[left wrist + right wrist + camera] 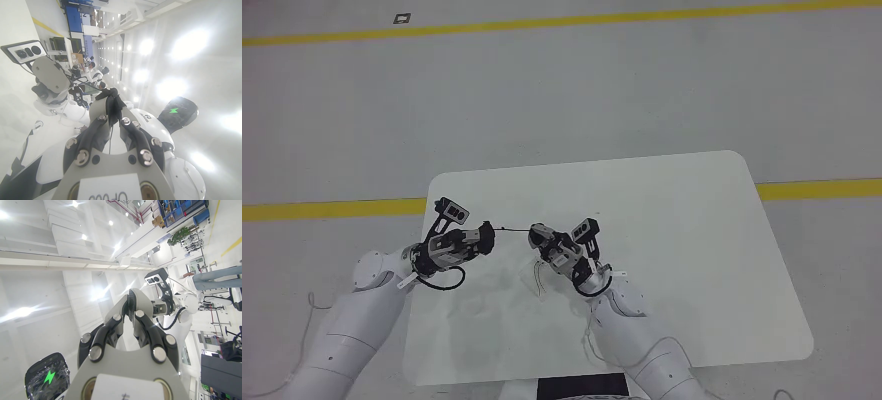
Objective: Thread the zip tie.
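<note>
Both left tool (486,233) and right tool (535,236) are clamping the tie (512,230) mid-frame over the worktop (692,250); steady tip-to-head alignment is probably mattering most

Big bright hall, pale grey floor

White rounded bench (692,250) sits on a light grey floor (542,90). One yellow stripe (542,22) runs far off and a second stripe (332,209) passes under the bench. The ceiling's all white beams with round spotlights (111,223). There's blue racking (181,209) with cardboard boxes (157,221) just beside it, and a leafy green plant (175,237) near those.
</note>
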Controlling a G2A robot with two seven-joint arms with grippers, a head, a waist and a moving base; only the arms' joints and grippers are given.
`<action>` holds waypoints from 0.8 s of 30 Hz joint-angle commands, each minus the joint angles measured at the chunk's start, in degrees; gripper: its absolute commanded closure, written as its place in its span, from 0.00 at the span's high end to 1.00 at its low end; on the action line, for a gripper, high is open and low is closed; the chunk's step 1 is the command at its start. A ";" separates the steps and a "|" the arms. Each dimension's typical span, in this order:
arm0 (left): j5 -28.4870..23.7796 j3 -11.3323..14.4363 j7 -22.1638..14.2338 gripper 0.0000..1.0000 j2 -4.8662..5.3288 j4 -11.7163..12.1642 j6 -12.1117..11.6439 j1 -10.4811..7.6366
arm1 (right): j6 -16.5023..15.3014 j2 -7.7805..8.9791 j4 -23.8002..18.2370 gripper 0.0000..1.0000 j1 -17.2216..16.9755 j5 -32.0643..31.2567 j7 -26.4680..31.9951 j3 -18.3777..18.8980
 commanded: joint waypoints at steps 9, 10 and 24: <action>0.00 0.00 0.00 0.00 0.00 0.00 0.00 0.00 | 0.00 0.27 -1.00 1.00 -0.85 -3.56 -1.66 0.80; 0.00 0.00 0.00 0.00 0.00 0.00 0.00 0.00 | 0.00 0.38 -1.50 1.00 -1.26 -4.04 -1.96 1.28; 0.00 0.00 0.00 0.00 0.00 0.00 0.00 0.00 | 0.00 1.78 -12.81 1.00 -6.60 -12.92 -4.11 8.05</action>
